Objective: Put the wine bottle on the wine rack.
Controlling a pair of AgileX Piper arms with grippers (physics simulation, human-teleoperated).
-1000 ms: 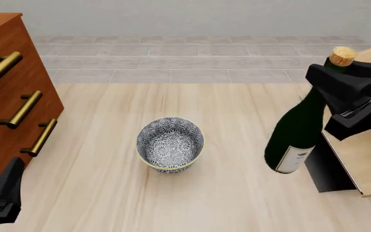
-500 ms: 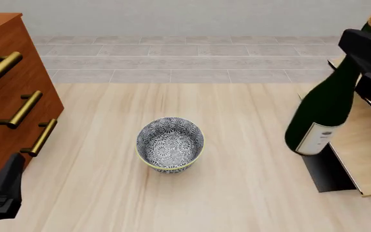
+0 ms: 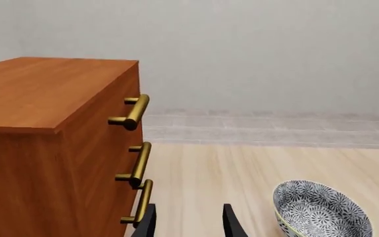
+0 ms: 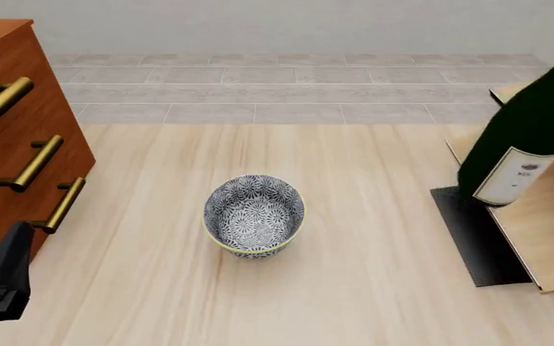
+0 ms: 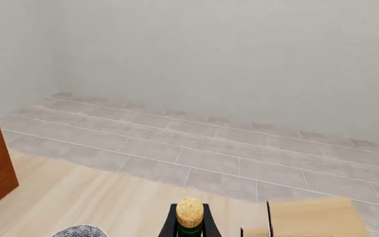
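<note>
Right claw [image 5: 189,228] grips the wine bottle [image 4: 527,144] at its neck, tilted above the wine rack [image 4: 547,238] edge. Left claw [image 3: 188,222], fingers parted, holds nothing; drawer cabinet [image 3: 51,148] close beside it, bowl [image 4: 254,215] farther off on the tabletop [image 4: 354,173].

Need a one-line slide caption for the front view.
Tilted dark green glass wine bottle hangs over the pale-wood wine rack; patterned blue-white bowl mid-table, reddish-brown drawer cabinet at left.

The left gripper [image 4: 3,285] sits low with fingers [image 3: 146,223] parted, holding nothing.
</note>
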